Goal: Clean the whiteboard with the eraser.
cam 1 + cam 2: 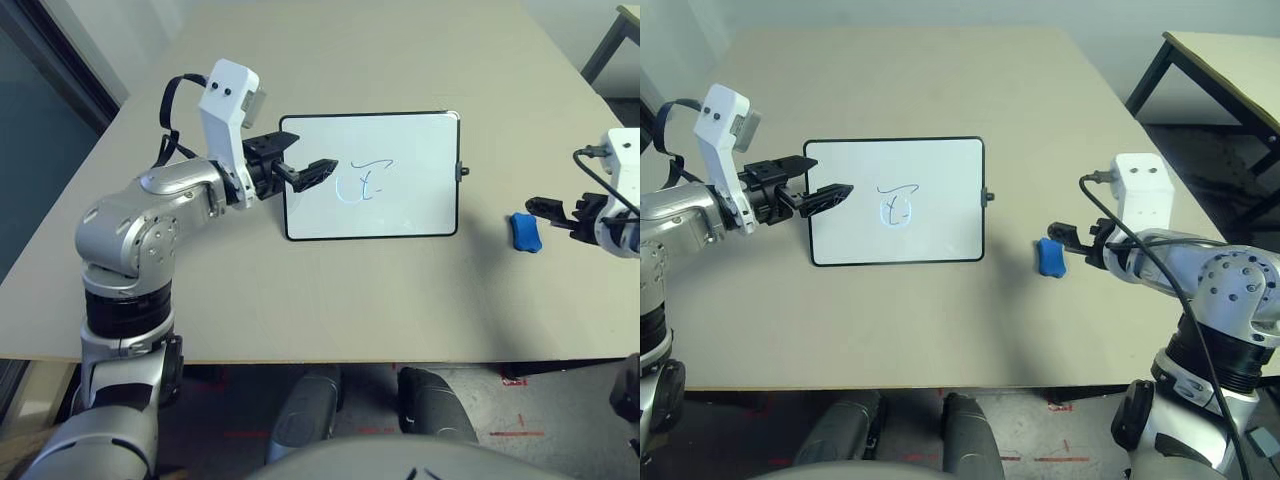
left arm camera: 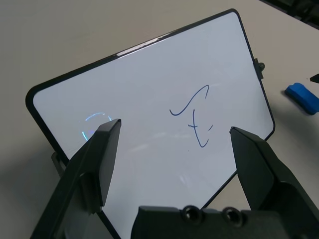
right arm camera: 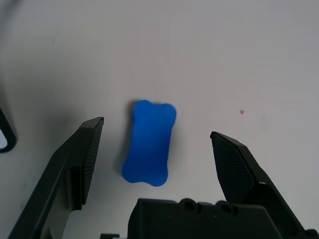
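The whiteboard (image 1: 896,201) was propped up at a tilt on the table (image 1: 940,90), blue scribbles (image 1: 897,203) near its centre. The L gripper (image 1: 312,172) was held over the board's L edge, fingers apart, nothing between them. The eraser (image 1: 1050,257) was seen on the table to the R of the board, well apart from it. The R gripper (image 3: 157,149) was poised just above the eraser, fingers wide apart on either side, w/o contact.

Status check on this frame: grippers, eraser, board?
Right gripper open above eraser, no contact. Left gripper open over whiteboard; scribble uncleaned. Nothing blocking.
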`<act>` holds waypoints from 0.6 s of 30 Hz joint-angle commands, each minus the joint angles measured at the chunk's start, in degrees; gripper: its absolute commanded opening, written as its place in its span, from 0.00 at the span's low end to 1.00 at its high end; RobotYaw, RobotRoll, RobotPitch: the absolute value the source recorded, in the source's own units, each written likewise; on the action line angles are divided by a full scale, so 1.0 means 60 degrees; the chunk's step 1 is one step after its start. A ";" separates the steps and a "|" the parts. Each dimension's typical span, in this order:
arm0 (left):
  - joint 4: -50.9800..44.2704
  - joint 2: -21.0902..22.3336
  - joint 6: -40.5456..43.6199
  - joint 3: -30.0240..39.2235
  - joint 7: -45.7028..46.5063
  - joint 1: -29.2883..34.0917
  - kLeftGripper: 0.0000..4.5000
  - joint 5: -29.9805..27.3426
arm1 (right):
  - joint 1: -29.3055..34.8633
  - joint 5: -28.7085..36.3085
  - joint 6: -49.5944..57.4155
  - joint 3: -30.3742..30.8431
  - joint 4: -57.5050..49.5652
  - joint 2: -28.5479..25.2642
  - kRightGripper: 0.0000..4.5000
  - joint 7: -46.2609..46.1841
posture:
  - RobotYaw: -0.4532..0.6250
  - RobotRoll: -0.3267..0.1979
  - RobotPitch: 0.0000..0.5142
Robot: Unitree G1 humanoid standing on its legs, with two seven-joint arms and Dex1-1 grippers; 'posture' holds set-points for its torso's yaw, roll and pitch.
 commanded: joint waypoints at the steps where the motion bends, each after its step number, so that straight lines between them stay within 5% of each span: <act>1: -0.0144 -0.0078 0.0204 0.0098 0.0167 0.0023 0.99 -0.0155 | 0.0249 0.0164 0.0375 0.0122 0.0204 0.0130 1.00 -0.0201 | 0.54 0.62 0.29; 18: -0.0204 -0.0260 0.0630 0.0332 0.0657 -0.0007 0.99 -0.0519 | -0.0182 -0.2056 0.0375 0.0855 0.0942 0.0343 1.00 0.1232 | 0.57 0.62 0.29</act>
